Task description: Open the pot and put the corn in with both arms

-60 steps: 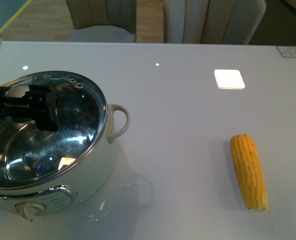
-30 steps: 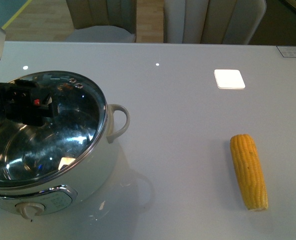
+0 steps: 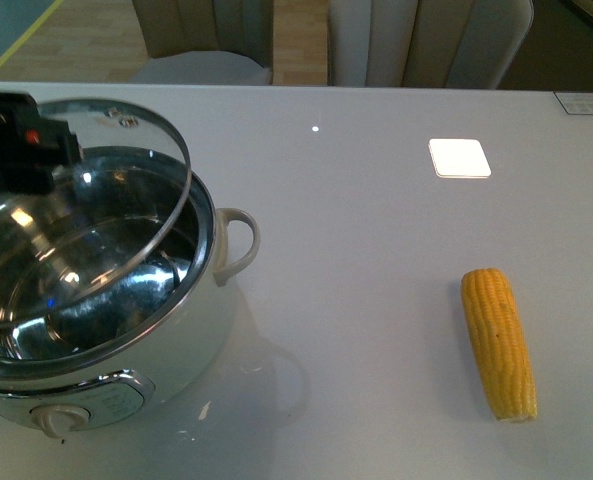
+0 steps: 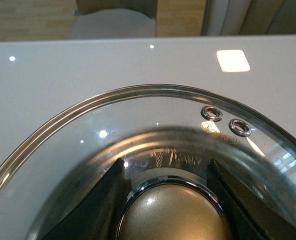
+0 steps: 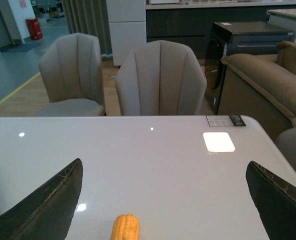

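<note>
Half the opening is done, we judge: our left gripper [image 4: 168, 192] clenches the knob [image 4: 172, 220], tilting the lid [image 3: 126, 195] over the pot [image 3: 181, 340] at the worktop's [image 3: 356, 260] left edge; next our right gripper [image 5: 163, 167], spread empty, must take the corn [image 3: 498, 342] near the right edge.

Left gripper [image 3: 36, 150] near the left edge of the table [image 3: 376, 250], fingers [image 4: 105, 205] clamped on the lid knob [image 4: 172, 215]; right gripper [image 5: 162, 200] jaws spread wide, empty.

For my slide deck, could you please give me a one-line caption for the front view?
Left gripper holds the glass lid tilted above the open pot; the corn lies on the table.
</note>
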Available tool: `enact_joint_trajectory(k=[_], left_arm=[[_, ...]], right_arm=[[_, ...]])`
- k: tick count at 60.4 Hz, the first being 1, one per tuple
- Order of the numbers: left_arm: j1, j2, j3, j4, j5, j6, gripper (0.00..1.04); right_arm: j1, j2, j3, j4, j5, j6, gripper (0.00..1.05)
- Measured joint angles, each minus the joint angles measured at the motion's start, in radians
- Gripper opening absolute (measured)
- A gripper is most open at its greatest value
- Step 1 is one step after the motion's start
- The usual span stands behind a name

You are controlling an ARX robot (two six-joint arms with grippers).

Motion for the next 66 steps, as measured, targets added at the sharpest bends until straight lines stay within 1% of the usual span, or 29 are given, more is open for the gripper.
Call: enact_joint_trajectory(k=[9,17,24,26,29,40,48,55,66], left_arm=[[0.065,-0.092,0.036,-0.022,0.004,-0.005,0.43],[0.154,-0.117,0.038,-0.002,0.012,-0.001,0.43],[0.268,-0.106,0.033,0.039,0.029,0.006,0.43],[0.315,-0.094,0.027,0.067,0.036,0.013,0.43],[0.363,-0.078,0.021,0.095,0.042,0.02,0.43],[0.573,0.04,0.006,0.205,0.079,0.045,0.43],[0.684,0.154,0.005,0.285,0.091,0.055,0.43],[0.73,0.256,0.005,0.352,0.093,0.06,0.43],[0.745,0.443,0.024,0.431,0.109,0.065,0.43]], right_arm=[[0.0,0.0,0.0,0.0,0.0,0.0,0.96],[0.0,0.0,0.0,0.0,0.0,0.0,0.96],[0.0,0.0,0.0,0.0,0.0,0.0,0.96],[0.0,0.0,0.0,0.0,0.0,0.0,0.96],[0.0,0.0,0.0,0.0,0.0,0.0,0.96],[0.0,0.0,0.0,0.0,0.0,0.0,0.96],[0.0,0.0,0.0,0.0,0.0,0.0,0.96],[0.0,0.0,0.0,0.0,0.0,0.0,0.96],[0.0,0.0,0.0,0.0,0.0,0.0,0.96]])
